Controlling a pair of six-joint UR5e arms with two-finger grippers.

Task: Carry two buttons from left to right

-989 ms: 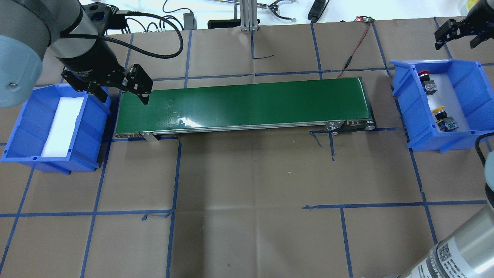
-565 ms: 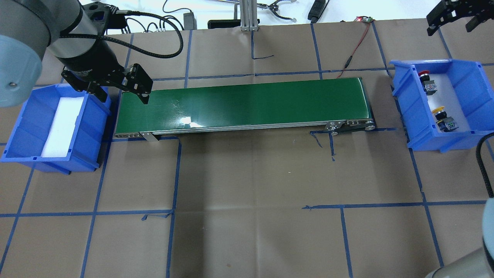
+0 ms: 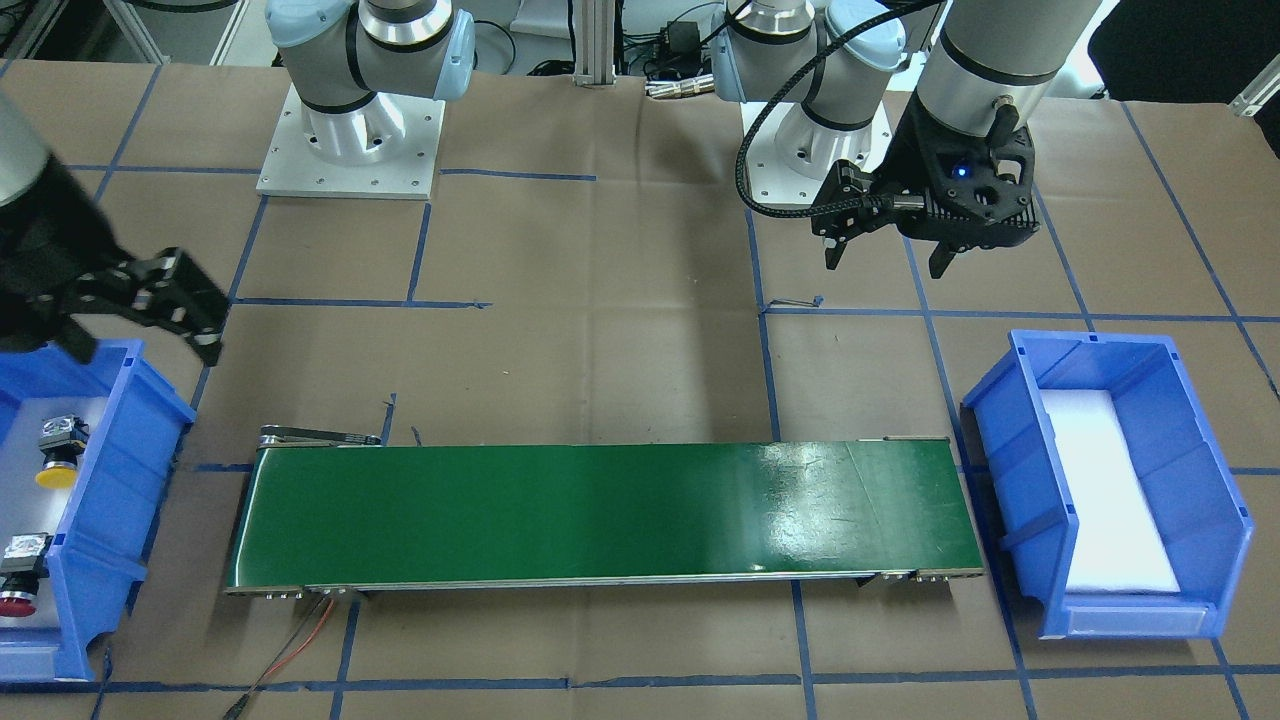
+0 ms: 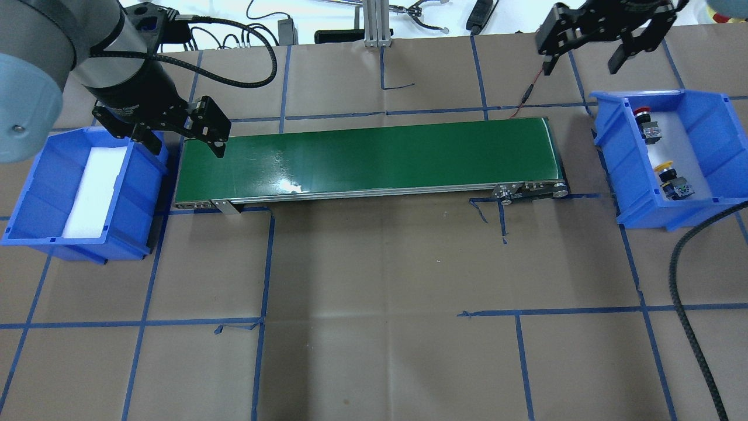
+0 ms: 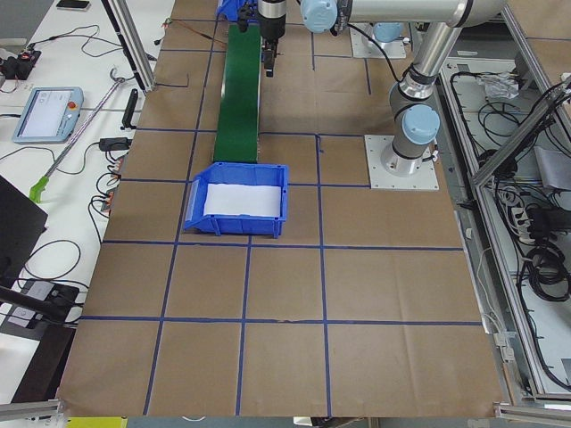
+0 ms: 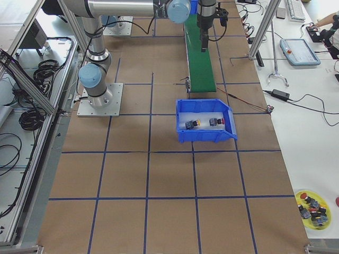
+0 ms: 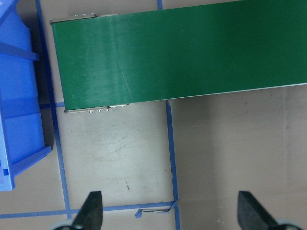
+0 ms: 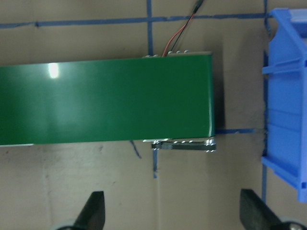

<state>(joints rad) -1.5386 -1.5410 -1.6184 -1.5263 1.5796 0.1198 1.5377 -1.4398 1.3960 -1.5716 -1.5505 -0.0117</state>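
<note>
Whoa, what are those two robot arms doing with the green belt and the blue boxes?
Their job is to carry two buttons from one blue box to the other. The yellow button and the red button both lie in the right bin. The left bin holds only white foam, and the green belt is bare. The left gripper and right gripper are open and empty, so the job looks done.

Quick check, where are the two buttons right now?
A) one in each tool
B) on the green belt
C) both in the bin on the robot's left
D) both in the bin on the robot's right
D: the yellow button and the red button both lie inside the blue bin past the right end of the belt in the overhead view.
</note>
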